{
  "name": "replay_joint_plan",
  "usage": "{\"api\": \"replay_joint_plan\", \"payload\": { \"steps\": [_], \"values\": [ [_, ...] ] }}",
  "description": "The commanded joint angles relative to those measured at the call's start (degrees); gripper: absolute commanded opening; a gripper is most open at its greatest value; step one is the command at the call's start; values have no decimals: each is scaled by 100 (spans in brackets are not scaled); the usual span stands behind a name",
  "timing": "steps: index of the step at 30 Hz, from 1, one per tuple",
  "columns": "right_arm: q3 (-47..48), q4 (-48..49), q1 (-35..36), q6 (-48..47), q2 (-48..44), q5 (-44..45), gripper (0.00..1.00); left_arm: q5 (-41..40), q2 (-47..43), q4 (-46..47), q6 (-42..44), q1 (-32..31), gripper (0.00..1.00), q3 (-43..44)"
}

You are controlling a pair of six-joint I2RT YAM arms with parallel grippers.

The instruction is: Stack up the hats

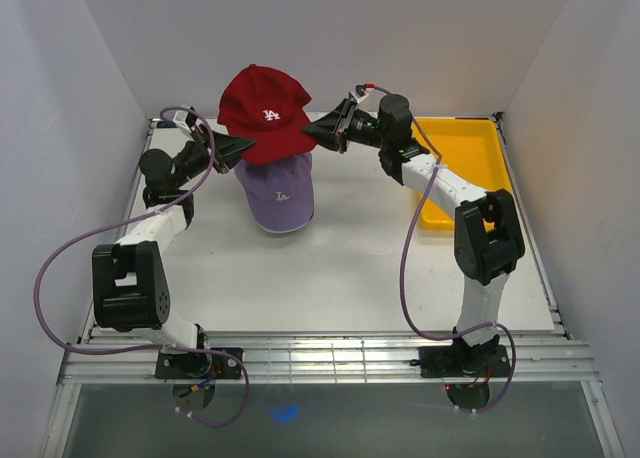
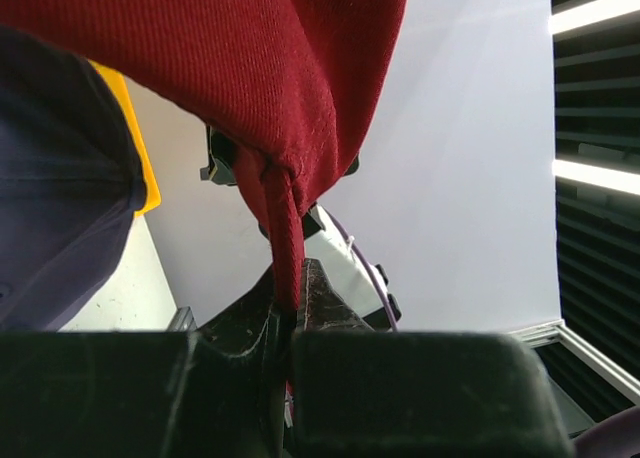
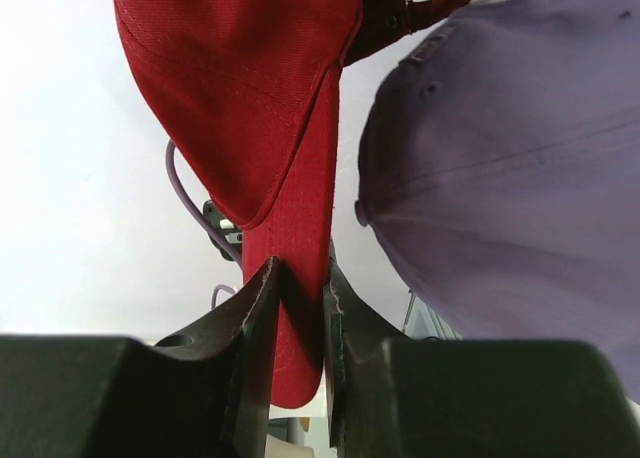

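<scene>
The dark red cap (image 1: pixel 262 103), with a white logo on its front, hangs in the air over the far middle of the white table (image 1: pixel 350 268), carried between both arms. Its crown is uppermost and its lower edge overlaps the far part of the lavender cap (image 1: pixel 278 193) in the overhead view; whether the two caps touch cannot be told.

The lavender cap lies on the table directly below, logo showing, brim toward the near edge.

Left gripper (image 1: pixel 232 148): positioned at the red cap's left side. The left wrist view shows the jaws drawn narrow, with a thin fold or strap of red fabric pinched between the fingers (image 2: pixel 250 323). The cloth rises taut from the pinch to the cap's body above.

Right gripper (image 1: pixel 322 130): positioned at the red cap's right side. The right wrist view shows a flat strip of the cap's red edge clamped between the two fingers (image 3: pixel 255 323), with the jaws narrow. The red cloth hangs a little past the fingertips on the near side. The lavender cap fills the right of this view, apart from the fingers.

A yellow tray (image 1: pixel 470 148) sits at the far right of the table, behind the right arm. A purple cable (image 1: pixel 60 268) loops off the left arm.
</scene>
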Motion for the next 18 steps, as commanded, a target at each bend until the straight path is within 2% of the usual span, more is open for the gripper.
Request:
{"api": "replay_joint_plan", "payload": {
  "steps": [1,18],
  "values": [
    [-242,70,222,-558,-59,-425,9,31,-124,313,71,-54,0,-95],
    [-1095,-140,213,-1154,-578,-258,8,453,-141,489,369,-46,0,-580]
  ]
}}
